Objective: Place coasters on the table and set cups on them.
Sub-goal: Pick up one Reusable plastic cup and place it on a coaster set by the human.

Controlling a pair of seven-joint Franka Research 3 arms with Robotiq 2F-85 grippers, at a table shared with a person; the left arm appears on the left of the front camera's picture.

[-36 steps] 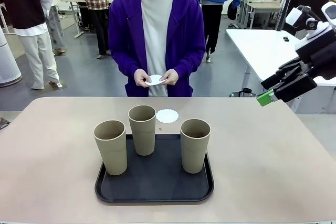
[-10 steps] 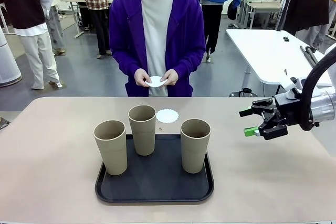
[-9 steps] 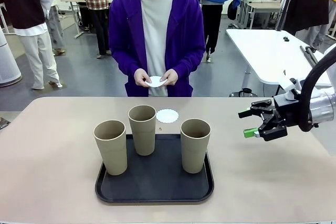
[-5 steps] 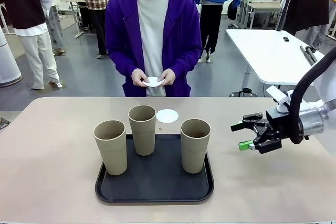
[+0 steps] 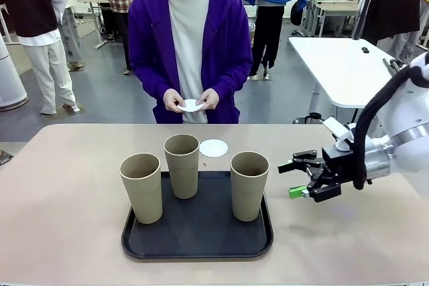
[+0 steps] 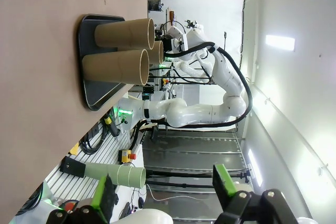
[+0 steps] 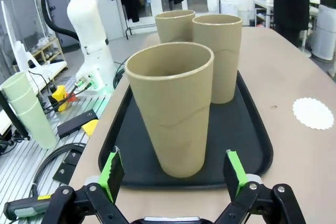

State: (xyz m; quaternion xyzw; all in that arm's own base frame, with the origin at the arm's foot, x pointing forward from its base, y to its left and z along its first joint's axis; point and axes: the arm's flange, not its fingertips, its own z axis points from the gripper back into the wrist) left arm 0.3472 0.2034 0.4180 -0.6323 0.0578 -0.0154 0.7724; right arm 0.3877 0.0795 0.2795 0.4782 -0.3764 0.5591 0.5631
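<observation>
Facing the upright right-hand cup (image 5: pixel 249 185) from just to its right, the right end effector (image 5: pixel 288 179) gaped wide, empty. That arm was nearer.

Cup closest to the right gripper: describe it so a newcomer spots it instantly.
On the beige table sits a black tray with three tan tumblers. Yours is the cup at the tray's right end, directly in front of the open right gripper; the other two cups stand farther left.
</observation>
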